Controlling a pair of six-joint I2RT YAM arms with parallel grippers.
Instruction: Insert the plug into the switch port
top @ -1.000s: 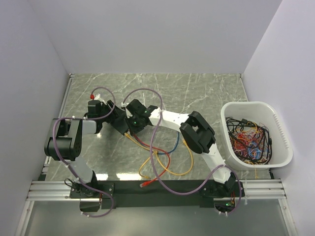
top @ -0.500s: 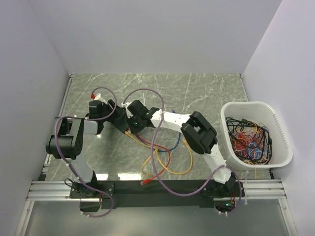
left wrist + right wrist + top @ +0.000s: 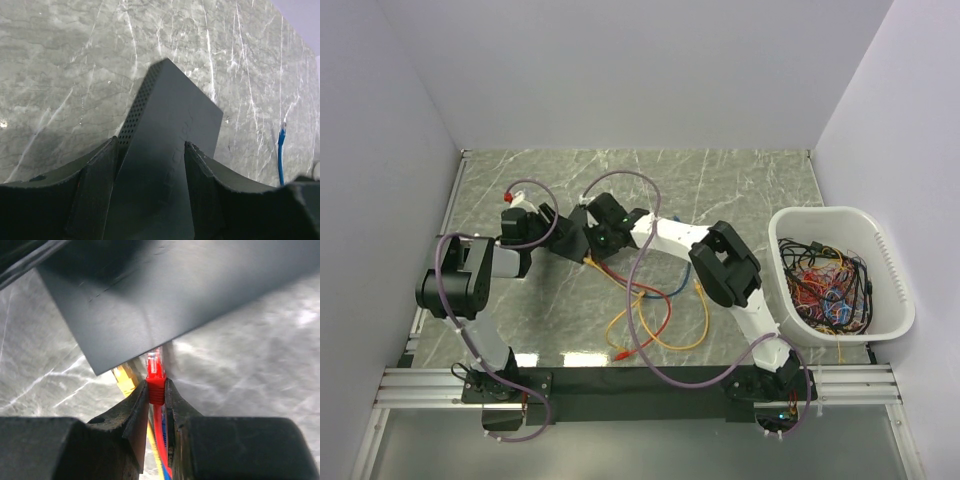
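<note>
Grip at left: left gripper (image 3: 150,150) is clamped on the switch (image 3: 175,110), one finger on each narrow side, holding the box tilted over the table (image 3: 60,60).
Switch: sits between the two wrists with its port edge toward the right arm; the ports themselves are hidden.
Plug: red plug (image 3: 154,365) has its tip at the switch's edge, just beside a yellow plug (image 3: 124,377); I cannot tell whether it has entered a port.
Grip at right: right gripper (image 3: 156,390) is pinched tight on the red plug's boot.
Risk: an off-line push could jam the tip against the housing or shove the switch through the left fingers; the narrow pinch may let the plug twist.
Count: one switch, one red plug, two yellow plugs, one blue plug (image 3: 281,132), one white tub (image 3: 820,210) of cables, far right.
</note>
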